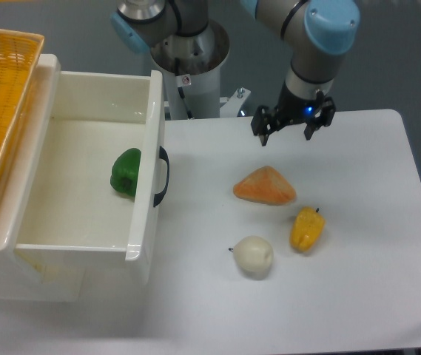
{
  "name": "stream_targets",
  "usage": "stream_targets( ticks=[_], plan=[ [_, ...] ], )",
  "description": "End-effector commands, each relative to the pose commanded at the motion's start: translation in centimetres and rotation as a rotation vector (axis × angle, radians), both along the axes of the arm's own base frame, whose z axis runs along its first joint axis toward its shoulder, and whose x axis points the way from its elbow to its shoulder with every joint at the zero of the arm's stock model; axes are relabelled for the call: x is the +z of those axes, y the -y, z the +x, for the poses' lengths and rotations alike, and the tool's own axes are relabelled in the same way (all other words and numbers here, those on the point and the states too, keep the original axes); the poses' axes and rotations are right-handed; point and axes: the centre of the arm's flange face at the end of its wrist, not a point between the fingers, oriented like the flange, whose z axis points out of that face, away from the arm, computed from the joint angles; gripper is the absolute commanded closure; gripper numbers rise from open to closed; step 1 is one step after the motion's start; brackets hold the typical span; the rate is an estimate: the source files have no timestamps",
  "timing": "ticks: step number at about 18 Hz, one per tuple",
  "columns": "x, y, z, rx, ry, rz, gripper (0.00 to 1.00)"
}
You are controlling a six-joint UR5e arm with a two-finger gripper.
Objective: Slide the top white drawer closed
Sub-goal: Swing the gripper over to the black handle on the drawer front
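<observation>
The top white drawer (69, 222) stands pulled far out to the right of the cabinet, its black curved handle (162, 176) on the front face. A green pepper (126, 173) lies inside it against the front wall. My gripper (289, 132) hangs open and empty above the table at the back, well to the right of the drawer front and apart from it. The lower drawer is hidden under the top one.
A yellow wicker basket (3, 89) sits on the cabinet top at the left. On the white table (373, 296) lie an orange wedge (265, 186), a yellow pepper (306, 230) and a white garlic-like bulb (254, 257). The arm's base (190, 66) stands behind.
</observation>
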Motion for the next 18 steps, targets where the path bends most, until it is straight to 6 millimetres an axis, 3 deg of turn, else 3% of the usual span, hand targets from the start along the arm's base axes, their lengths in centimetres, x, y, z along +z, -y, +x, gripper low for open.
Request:
stream_targets(
  ticks=[5,10,18],
  plan=[
    [-3.8,-4.8,1.8,-0.088,0.066,-0.015,0.0],
    [-5.9,-6.9,2.6,-0.124,0.057,-0.017,0.0],
    [-7.3,-9.1,4.8,-0.181,0.076,-0.03,0.0]
  ],
)
